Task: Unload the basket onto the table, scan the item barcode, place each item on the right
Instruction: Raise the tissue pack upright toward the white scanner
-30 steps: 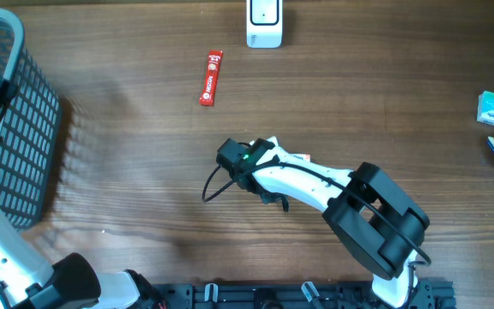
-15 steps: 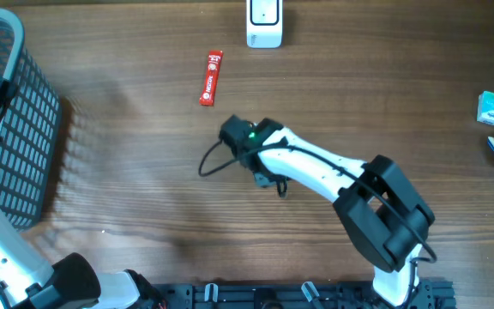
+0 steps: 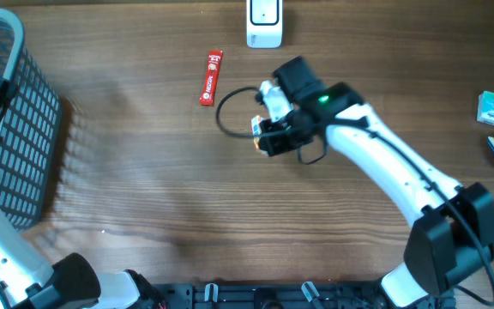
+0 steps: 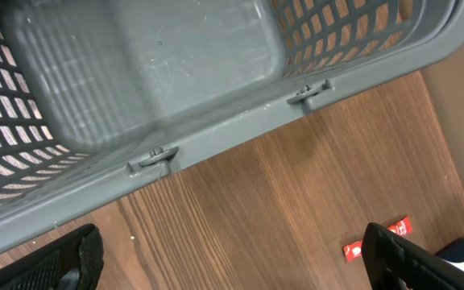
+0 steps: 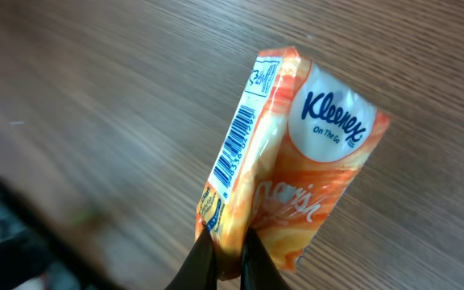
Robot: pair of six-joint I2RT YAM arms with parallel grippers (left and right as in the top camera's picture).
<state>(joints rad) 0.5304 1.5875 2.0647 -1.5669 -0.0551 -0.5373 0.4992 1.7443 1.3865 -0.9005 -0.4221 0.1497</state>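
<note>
Right wrist view — the right gripper [image 5: 230,259] has its jaws pressed together on the bottom edge of the pack [image 5: 304,153]. The pack stands up out of the jaws, clear of the table [image 5: 95,89]. The barcode [image 5: 236,149] runs along the pack's narrow side face, just above the jaws and to one side of them.

Overhead view: the scanner [image 3: 264,21] lies ahead of the jaws, well apart from them. A sachet [image 3: 211,77] lies off to one side of that path.

Likely faults from here:
- Slip or pivot. The pinch takes only a thin strip of soft wrapper, so a quick swing or wrist turn could let the pack rotate in the jaws or drop out.
- Missed read. The code sits on a narrow face, and a small error in wrist angle would turn it away from the scanner.
- Distorted bars. The wrapper looks creased near the jaws, and further squeezing may wrinkle the code.
- Collision. A low pass could knock the sachet.

Left wrist view — the left gripper [image 4: 230,246] has its jaws spread and empty beside the basket [image 4: 216,133], so it adds no evident hazard.
</note>
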